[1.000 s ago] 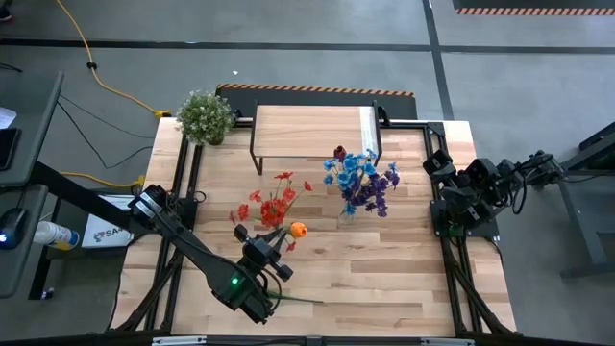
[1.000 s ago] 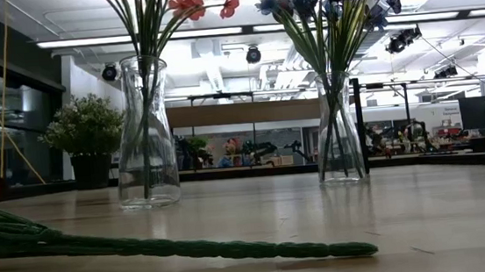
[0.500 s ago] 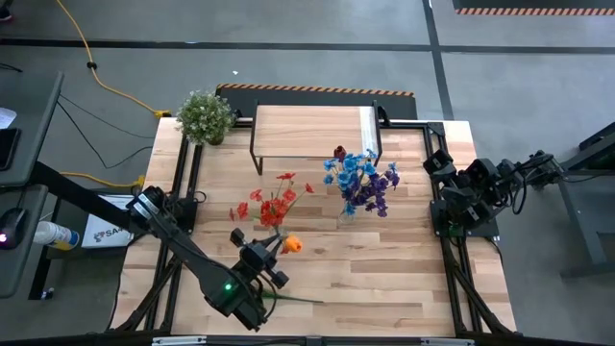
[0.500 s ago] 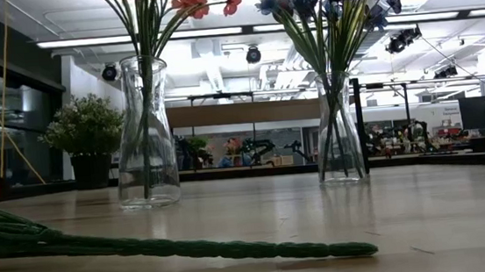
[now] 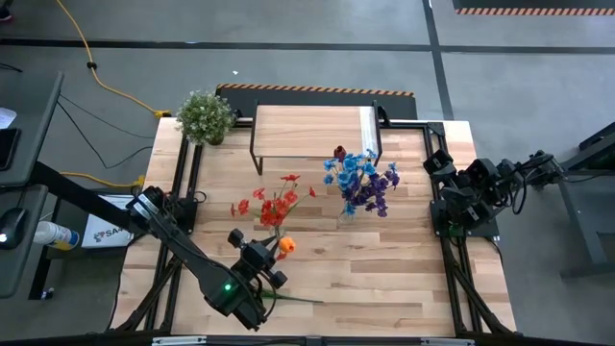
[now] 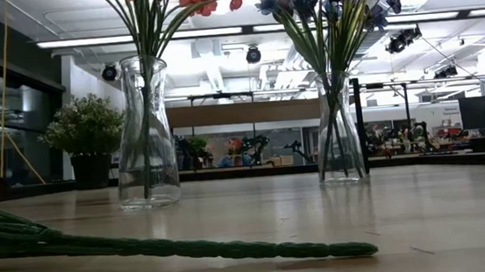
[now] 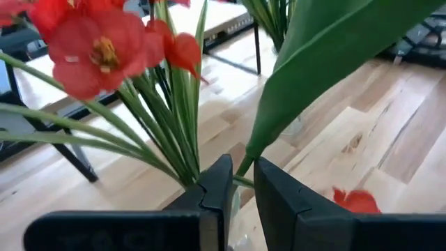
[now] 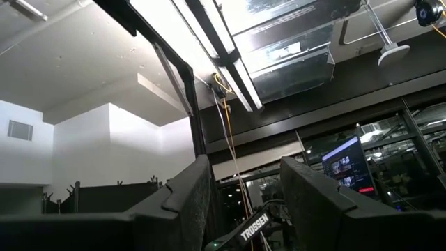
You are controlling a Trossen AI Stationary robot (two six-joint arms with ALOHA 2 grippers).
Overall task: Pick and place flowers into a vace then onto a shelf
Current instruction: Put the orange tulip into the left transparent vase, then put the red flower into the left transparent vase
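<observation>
I hold the orange tulip (image 5: 285, 245) by its green stem in the left gripper (image 7: 237, 183), jaws nearly closed, beside the red-flower glass vase (image 6: 144, 131); right gripper (image 8: 240, 188) waits parted, empty.

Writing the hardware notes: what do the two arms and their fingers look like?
Both arms are black, jointed links. The left arm carries a small green light near its wrist. The right arm is bundled with black cables. Its fingers are dark, flat, angular plates; the left fingers look the same.
</observation>
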